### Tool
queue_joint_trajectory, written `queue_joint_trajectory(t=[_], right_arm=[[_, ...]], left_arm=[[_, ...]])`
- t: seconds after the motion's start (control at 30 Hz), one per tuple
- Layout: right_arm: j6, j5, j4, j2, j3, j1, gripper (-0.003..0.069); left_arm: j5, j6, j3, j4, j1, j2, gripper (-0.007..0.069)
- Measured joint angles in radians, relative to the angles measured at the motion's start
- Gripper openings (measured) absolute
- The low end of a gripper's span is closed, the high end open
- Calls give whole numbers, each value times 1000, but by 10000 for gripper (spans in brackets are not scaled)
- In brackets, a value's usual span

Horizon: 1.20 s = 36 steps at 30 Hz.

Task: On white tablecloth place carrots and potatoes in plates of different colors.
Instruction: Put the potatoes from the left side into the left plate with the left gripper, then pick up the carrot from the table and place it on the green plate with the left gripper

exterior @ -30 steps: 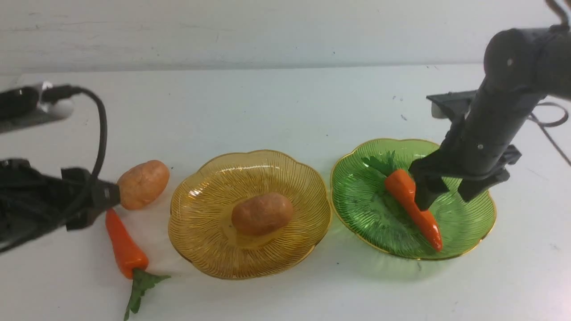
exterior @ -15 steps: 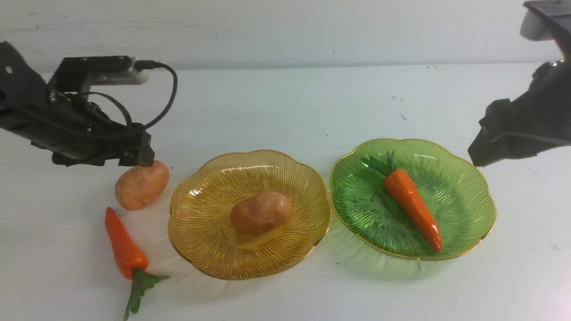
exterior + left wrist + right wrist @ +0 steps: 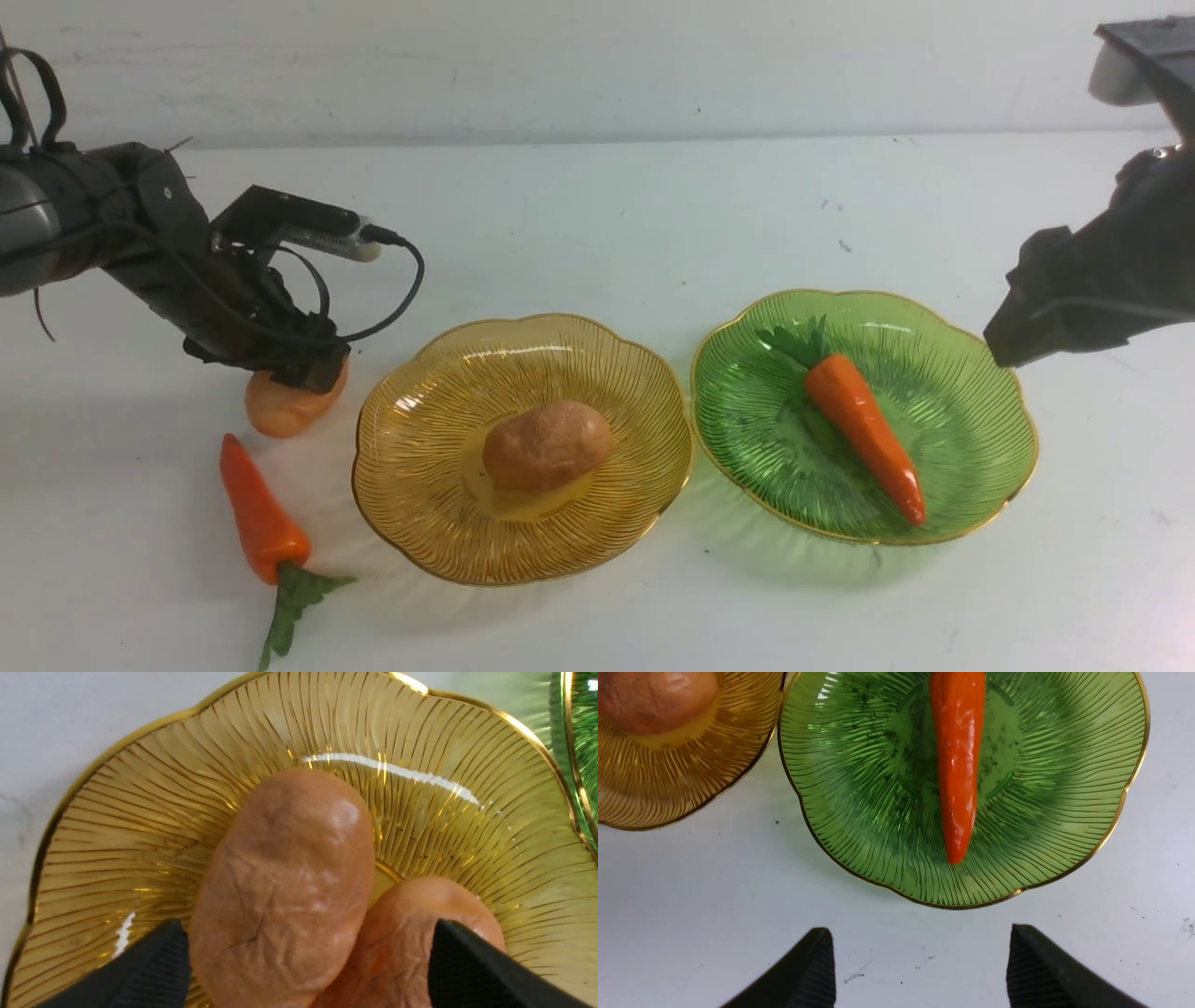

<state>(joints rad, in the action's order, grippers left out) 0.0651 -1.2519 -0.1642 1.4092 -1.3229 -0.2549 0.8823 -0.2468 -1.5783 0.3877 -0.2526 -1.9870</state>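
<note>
left tool [image 3: 303, 369] dropped, spread over loose potato [image 3: 280, 411] | amber plate [image 3: 401, 485] just beside | right tool [image 3: 920, 970] spread

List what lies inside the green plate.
One carrot lies inside the green plate, leafy top toward the far rim. Nothing else shows; the plate floor beneath the carrot is covered.

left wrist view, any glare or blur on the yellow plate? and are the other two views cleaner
Left wrist view: a white glare streak crosses the ribs of the yellow plate, but the wrinkles on the potato are sharp. Right wrist view: crisp, with small highlights on the carrot in the green plate. Front view: softer, with a green tint on the tablecloth.
</note>
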Motion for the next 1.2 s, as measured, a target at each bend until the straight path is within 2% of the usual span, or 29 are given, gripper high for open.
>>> queue_joint_trajectory(t=[0.07, 0.1, 0.17, 0.27, 0.33, 0.43, 0.5, 0.67, 0.77, 0.87, 1.1, 1.2], right_arm=[[2, 0, 0, 0, 0, 0, 453], [4, 0, 0, 0, 0, 0, 453], [11, 0, 0, 0, 0, 0, 453], [18, 0, 0, 0, 0, 0, 453], [18, 0, 0, 0, 0, 0, 453], [18, 0, -4, 0, 0, 0, 453], [18, 0, -5, 0, 0, 0, 453], [12, 0, -5, 5, 0, 0, 453], [3, 0, -5, 19, 0, 0, 453], [0, 0, -5, 20, 0, 0, 453], [0, 0, -6, 20, 0, 0, 453], [0, 0, -6, 20, 0, 0, 453]], left_arm=[[33, 51, 0, 0, 14, 27, 609], [70, 74, -2, -10, 23, 50, 554], [167, 107, -4, -56, 31, 104, 393], [293, 163, 14, -212, 33, 217, 115], [326, 226, 58, -308, 37, 282, 32], [340, 364, 213, -395, 67, 355, -2], [318, 402, 297, -388, 96, 358, -3], [202, 406, 417, -288, 180, 302, 3], [137, 407, 422, -207, 222, 245, 53], [103, 410, 422, -180, 223, 202, 165], [77, 435, 422, -196, 223, 186, 520], [49, 439, 422, -212, 223, 172, 593]])
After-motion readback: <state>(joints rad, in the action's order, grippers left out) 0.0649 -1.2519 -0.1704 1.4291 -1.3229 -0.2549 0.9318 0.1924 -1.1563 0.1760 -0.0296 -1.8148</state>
